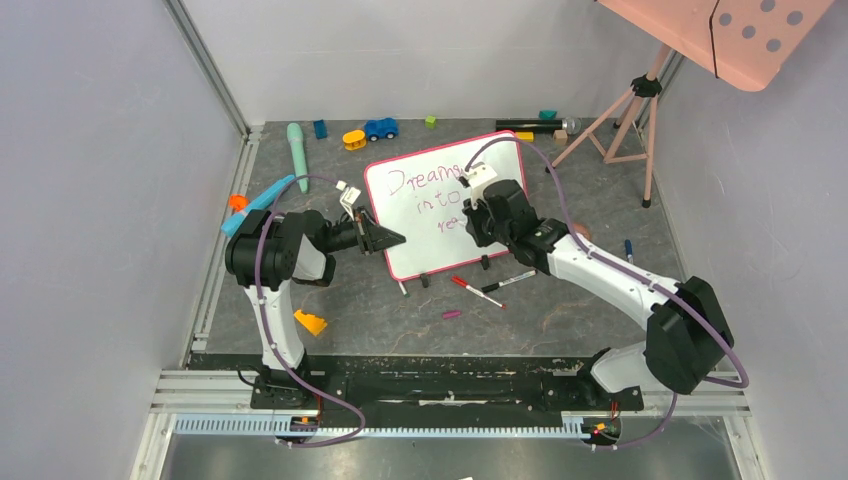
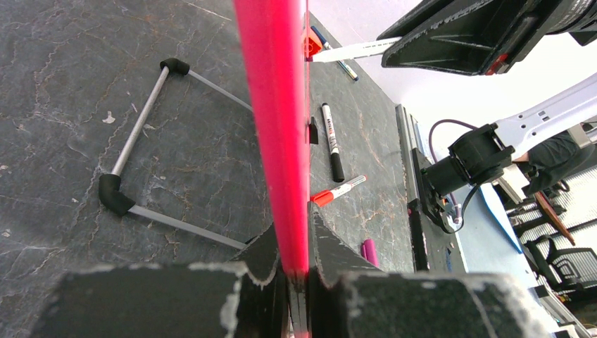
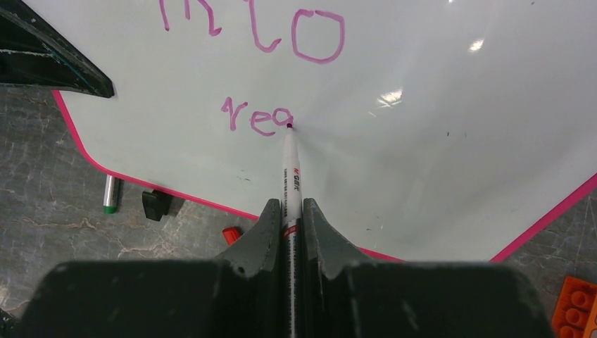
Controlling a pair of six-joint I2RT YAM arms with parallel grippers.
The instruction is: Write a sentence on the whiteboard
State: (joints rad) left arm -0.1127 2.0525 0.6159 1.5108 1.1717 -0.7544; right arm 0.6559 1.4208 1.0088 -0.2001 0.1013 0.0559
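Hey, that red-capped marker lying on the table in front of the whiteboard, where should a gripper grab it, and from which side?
Take the red-capped marker by its barrel near the cap, straight from above, jaws across it. It lies flat on the table, and the black-capped marker ends close to its middle, so the cap end looks freer.

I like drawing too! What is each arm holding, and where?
Right end effector pinches the marker by its barrel; left end effector clamps the whiteboard by its frame.

Pale grey walls (image 1: 90, 150), dark veined tabletop (image 1: 570, 320), pink tripod (image 1: 647, 88) far right.
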